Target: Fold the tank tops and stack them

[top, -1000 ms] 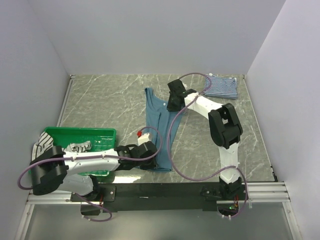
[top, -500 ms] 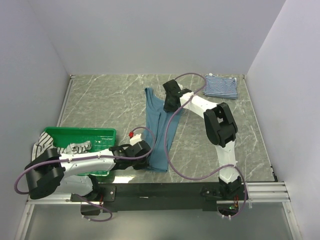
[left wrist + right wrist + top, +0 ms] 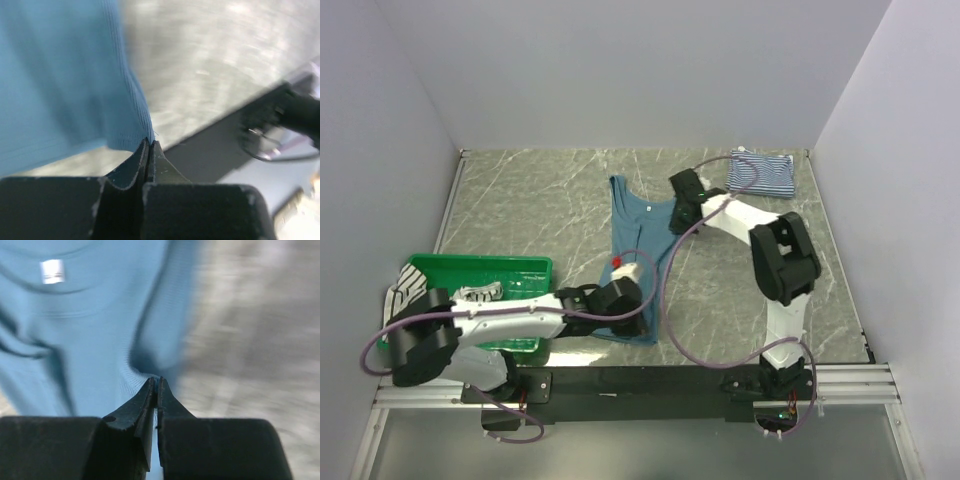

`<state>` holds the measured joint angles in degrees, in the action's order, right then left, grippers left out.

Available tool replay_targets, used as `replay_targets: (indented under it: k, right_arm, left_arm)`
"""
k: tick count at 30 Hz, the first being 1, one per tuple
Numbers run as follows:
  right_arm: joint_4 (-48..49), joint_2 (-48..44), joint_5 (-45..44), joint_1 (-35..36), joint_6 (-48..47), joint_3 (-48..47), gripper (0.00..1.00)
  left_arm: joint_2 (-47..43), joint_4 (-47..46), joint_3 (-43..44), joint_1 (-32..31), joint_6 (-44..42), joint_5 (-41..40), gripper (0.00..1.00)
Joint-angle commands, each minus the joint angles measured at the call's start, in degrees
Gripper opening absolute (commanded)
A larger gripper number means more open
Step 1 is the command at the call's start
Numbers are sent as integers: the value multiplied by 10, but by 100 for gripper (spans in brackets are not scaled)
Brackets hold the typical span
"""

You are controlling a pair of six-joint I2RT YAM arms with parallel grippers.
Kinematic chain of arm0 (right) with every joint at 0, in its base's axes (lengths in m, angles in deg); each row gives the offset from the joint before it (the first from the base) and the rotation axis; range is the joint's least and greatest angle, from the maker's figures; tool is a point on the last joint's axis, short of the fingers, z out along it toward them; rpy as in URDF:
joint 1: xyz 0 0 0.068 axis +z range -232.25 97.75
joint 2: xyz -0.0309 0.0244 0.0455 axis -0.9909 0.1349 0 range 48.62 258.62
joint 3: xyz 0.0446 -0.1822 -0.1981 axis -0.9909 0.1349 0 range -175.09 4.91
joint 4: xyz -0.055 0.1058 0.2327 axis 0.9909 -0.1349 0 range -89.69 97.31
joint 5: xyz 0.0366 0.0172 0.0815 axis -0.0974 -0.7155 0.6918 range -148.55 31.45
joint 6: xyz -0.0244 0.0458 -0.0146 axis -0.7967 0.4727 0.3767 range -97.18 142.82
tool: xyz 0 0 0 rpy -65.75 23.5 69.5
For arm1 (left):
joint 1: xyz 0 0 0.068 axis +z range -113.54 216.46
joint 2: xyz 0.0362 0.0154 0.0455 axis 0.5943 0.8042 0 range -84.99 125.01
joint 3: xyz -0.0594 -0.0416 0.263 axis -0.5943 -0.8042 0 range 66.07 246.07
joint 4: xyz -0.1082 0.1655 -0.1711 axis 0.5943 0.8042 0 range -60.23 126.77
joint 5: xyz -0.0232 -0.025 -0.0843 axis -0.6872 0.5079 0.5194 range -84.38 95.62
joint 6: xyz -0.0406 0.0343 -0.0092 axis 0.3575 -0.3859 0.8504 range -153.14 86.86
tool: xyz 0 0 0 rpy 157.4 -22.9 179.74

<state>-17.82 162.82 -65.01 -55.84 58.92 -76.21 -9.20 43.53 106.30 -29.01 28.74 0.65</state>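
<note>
A green plastic basket (image 3: 525,266) sits on my left side of the table (image 3: 530,200), close to the near edge, with its long side running across the view. The table top is grey-green with pale marbled veins, blurred in both of my wrist views, and plain pale walls (image 3: 620,70) close it in at the back and both sides. Along the near edge runs a black strip (image 3: 650,380) with a silver rail (image 3: 855,378) at its right end.

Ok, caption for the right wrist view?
Right end effector shut on the teal top's edge, above the table.
</note>
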Motion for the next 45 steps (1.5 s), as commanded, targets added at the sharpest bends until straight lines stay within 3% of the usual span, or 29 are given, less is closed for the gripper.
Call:
replay_targets:
  k: [1,5,10,29,45]
  right_arm:
    - [39,-87,-15,-42,-10,66,0]
    - [58,-122,-14,-64,-17,126,0]
    - [69,-148,-17,-81,-24,163,0]
    - [39,-99,0,-41,-9,63,0]
    - [-9,51,-10,37,3,-103,0]
  left_arm:
    - [45,-72,58,-33,-40,45,1]
    - [128,-109,100,-64,-48,80,0]
    - [167,-115,136,-91,-48,81,1]
    - [11,-89,-12,-51,44,-5,1]
    - [-101,-6,-101,-12,103,-57,1]
